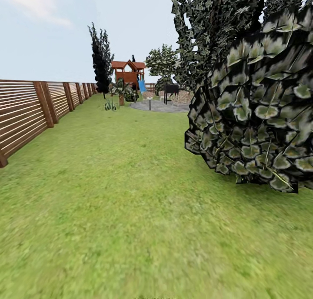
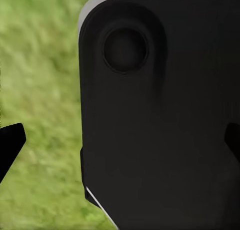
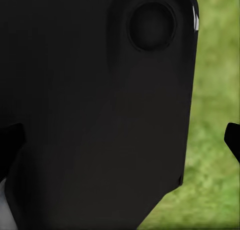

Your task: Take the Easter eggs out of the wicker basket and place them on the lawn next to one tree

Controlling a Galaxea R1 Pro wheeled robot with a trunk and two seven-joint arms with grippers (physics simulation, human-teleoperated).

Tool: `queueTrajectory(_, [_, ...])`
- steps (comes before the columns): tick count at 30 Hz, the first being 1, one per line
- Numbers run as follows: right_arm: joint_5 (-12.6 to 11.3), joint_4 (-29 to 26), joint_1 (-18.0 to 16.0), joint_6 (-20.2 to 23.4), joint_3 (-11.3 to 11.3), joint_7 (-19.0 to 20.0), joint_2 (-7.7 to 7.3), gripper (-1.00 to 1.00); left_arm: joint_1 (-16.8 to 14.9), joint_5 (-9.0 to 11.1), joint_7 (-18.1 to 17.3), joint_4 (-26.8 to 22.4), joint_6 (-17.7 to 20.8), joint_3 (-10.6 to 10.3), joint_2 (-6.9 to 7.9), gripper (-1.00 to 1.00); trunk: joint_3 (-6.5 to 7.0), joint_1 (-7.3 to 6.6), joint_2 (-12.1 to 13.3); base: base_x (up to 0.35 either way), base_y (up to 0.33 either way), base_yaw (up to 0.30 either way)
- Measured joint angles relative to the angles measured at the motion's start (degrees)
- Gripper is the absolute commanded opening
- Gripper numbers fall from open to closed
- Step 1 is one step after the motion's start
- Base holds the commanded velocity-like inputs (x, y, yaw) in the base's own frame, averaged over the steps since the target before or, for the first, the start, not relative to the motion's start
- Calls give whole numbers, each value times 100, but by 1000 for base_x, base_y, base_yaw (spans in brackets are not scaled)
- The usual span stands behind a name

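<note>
One wide lawn (image 1: 113, 212), no eggs or basket in sight.

The lawn runs up toward 12 o'clock in the head view, with a slatted wooden fence (image 1: 30, 112) along its 9 o'clock edge. A dark leafy bush (image 1: 256, 116) crowds in at 3 o'clock. Far off near 12 stand a tall dark tree (image 1: 101, 58) and a red playhouse (image 1: 128, 73). In each wrist view a black robot panel (image 2: 160, 120) sits in front of the grass; the left gripper (image 2: 122, 140) and right gripper (image 3: 122, 140) show only fingertips at opposite edges, spread wide, holding nothing.
</note>
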Motion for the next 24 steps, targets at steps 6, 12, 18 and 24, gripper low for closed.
queueTrajectory(6, [2, 3, -2, 0, 4, 0, 3, 100, 0, 0, 0, 0, 0, -3, -1, 100, -33, 0, 0, -17, 0, -242])
queueTrajectory(12, [7, 4, -2, 0, 6, 0, 3, 100, 1, -2, 0, 0, 0, -12, -2, 100, -64, 0, 0, -20, 0, -249])
queueTrajectory(18, [8, 5, -2, 0, 8, 0, 8, 100, 0, 0, 0, 0, -5, -14, -1, 100, -93, 1, 0, -108, 0, -256])
queueTrajectory(24, [8, 3, -1, -1, 8, 0, 11, 100, 1, -3, 0, 0, -7, -15, -2, 100, -119, 0, 0, -33, 0, -263])
